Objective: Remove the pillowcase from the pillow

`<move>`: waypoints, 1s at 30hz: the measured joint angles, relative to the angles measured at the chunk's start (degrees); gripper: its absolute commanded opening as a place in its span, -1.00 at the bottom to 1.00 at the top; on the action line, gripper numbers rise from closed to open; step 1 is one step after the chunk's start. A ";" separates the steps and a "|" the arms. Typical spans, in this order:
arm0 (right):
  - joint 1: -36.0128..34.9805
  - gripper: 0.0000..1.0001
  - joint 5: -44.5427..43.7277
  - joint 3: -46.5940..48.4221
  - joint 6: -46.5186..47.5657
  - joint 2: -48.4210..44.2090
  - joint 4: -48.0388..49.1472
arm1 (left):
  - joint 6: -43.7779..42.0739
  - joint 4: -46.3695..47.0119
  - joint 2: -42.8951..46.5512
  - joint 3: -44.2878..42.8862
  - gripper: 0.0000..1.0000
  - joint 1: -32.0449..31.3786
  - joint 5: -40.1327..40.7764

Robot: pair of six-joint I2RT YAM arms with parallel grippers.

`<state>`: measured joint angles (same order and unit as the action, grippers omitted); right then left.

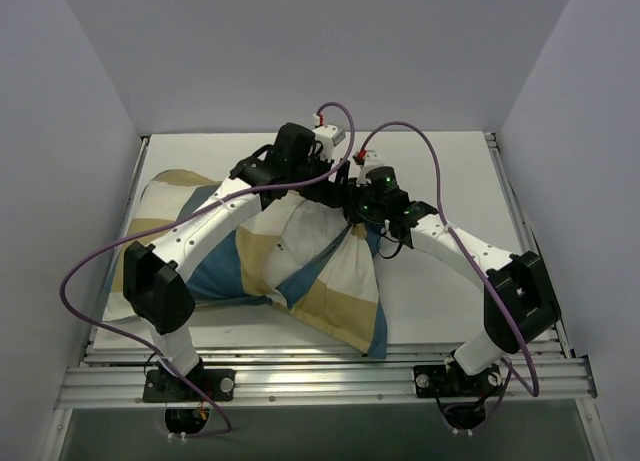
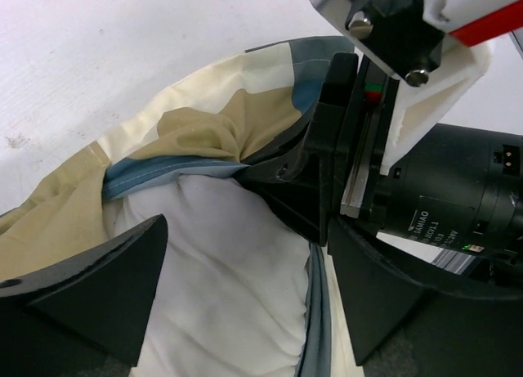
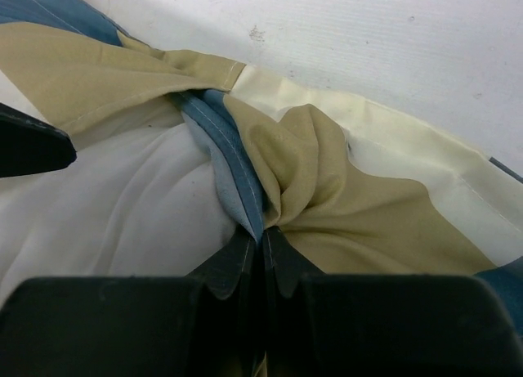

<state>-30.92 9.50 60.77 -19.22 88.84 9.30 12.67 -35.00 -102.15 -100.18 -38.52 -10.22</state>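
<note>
The pillowcase (image 1: 310, 271), in blue, tan and cream blocks, lies across the table's left and middle and still covers most of the pillow. The white pillow (image 2: 237, 287) shows at the case's open end; it also shows in the right wrist view (image 3: 122, 197). My right gripper (image 3: 263, 240) is shut on the blue hem and bunched tan cloth of the pillowcase (image 3: 327, 189). My left gripper (image 2: 245, 295) is open, its fingers (image 2: 90, 287) on either side of the bare pillow, right beside the right gripper (image 2: 359, 148). Both grippers meet at the case's mouth (image 1: 345, 206).
The white table (image 1: 450, 281) is walled in by pale panels on three sides. A metal rail (image 1: 330, 376) runs along the near edge by the arm bases. Purple cables (image 1: 400, 131) loop above both arms.
</note>
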 measured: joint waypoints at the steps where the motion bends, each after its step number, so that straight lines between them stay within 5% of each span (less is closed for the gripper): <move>1: -0.11 -1.00 -0.17 0.00 0.04 0.00 0.00 | 0.09 0.00 -0.02 0.00 0.67 0.11 -0.61; 13: -0.59 -1.00 -0.83 0.00 0.42 -0.02 0.44 | 0.92 2.36 3.04 9.79 0.73 6.10 -4.76; 30: -0.59 -1.00 -0.94 0.00 0.50 -0.02 0.42 | -5.95 5.53 2.23 6.19 0.72 3.78 -9.53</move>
<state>-31.51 8.56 60.77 -18.72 88.82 9.72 6.72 -29.47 -99.92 -94.00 -34.74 -19.75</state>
